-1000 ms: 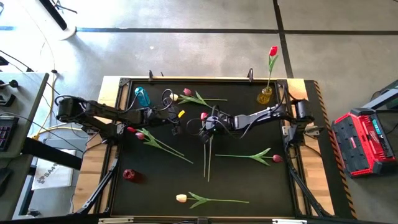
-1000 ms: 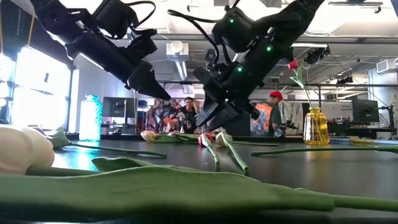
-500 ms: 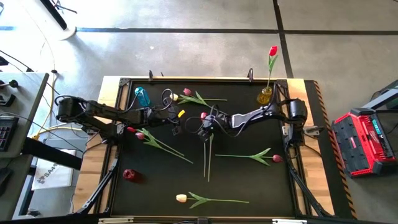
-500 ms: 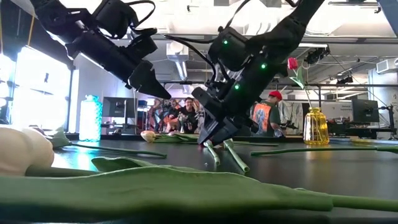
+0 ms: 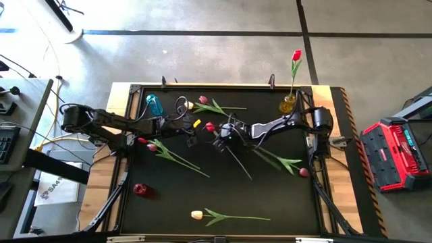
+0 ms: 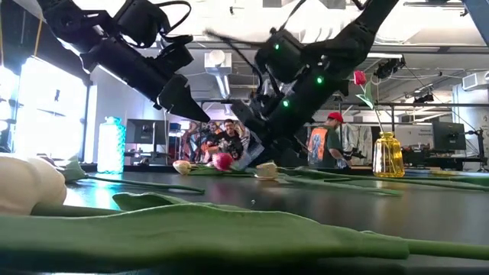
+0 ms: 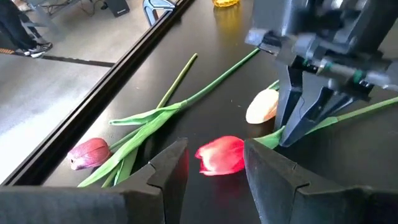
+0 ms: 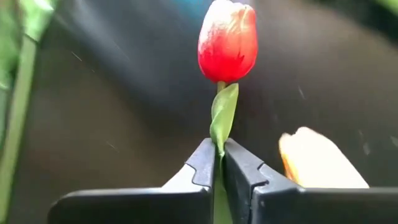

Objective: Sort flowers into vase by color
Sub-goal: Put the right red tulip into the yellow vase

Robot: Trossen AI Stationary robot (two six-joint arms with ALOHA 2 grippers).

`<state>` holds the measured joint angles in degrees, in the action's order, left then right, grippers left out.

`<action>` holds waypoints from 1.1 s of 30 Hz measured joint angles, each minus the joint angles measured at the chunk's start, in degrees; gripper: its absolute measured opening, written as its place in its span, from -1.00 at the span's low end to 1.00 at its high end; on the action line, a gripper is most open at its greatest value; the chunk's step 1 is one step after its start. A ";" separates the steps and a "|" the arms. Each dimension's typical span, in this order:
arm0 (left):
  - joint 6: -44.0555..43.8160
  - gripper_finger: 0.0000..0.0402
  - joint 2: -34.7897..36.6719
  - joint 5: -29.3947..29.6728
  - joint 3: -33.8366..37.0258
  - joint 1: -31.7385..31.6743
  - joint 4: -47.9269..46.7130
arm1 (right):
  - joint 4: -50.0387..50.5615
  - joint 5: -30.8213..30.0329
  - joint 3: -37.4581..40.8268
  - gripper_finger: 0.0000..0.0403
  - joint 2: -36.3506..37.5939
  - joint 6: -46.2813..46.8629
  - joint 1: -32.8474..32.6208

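My right gripper (image 5: 219, 137) is at mid-table, shut on a red tulip whose head (image 8: 227, 40) sticks out past the fingertips toward the left arm. A cream tulip head (image 7: 262, 106) lies on the table beside it. My left gripper (image 7: 214, 174) hangs open just left of the red head (image 7: 222, 154) and touches nothing. A yellow vase (image 5: 288, 103) at the far right holds one red tulip. A blue vase (image 5: 154, 104) stands far left and a red vase (image 5: 140, 190) near left. My right gripper pinches the red tulip's stem and a small leaf (image 8: 219, 134) between its two fingers, a short way below the head. The fingers slant down from the table's right side. The head sits low over the table, and the long stem (image 5: 237, 162) trails toward the near right.
Loose tulips lie flat on the black table: a pink one (image 5: 202, 100) at the far side, a maroon one (image 5: 151, 146) under the left arm, a cream one (image 5: 196, 215) near the front edge, and one with its head (image 5: 304, 172) at the right. People stand in the room beyond.
My right gripper has come down on the two tulips lying side by side and shut on the red one's stem. It has drawn the red head toward the left arm. Both stems have swung toward the table's right, and the tulip lying at the right has been turned.
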<state>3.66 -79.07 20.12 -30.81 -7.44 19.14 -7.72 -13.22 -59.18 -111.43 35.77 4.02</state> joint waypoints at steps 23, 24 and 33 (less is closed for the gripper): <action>0.63 -0.28 0.00 0.05 0.00 -0.04 -1.55 | -1.43 -54.38 0.02 -1.00 26.13 -29.40 -11.15; 0.60 -0.28 0.00 0.04 0.00 -0.04 -1.46 | -0.69 -55.34 0.02 -1.00 27.03 -29.24 -11.57; -3.15 -0.28 -1.92 -11.15 -0.04 1.35 10.91 | -3.67 -47.00 0.02 -1.00 27.83 -27.79 -14.50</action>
<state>0.52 -80.99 8.97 -30.85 -6.10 30.05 -11.40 -60.22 -59.16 -83.60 7.98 -10.47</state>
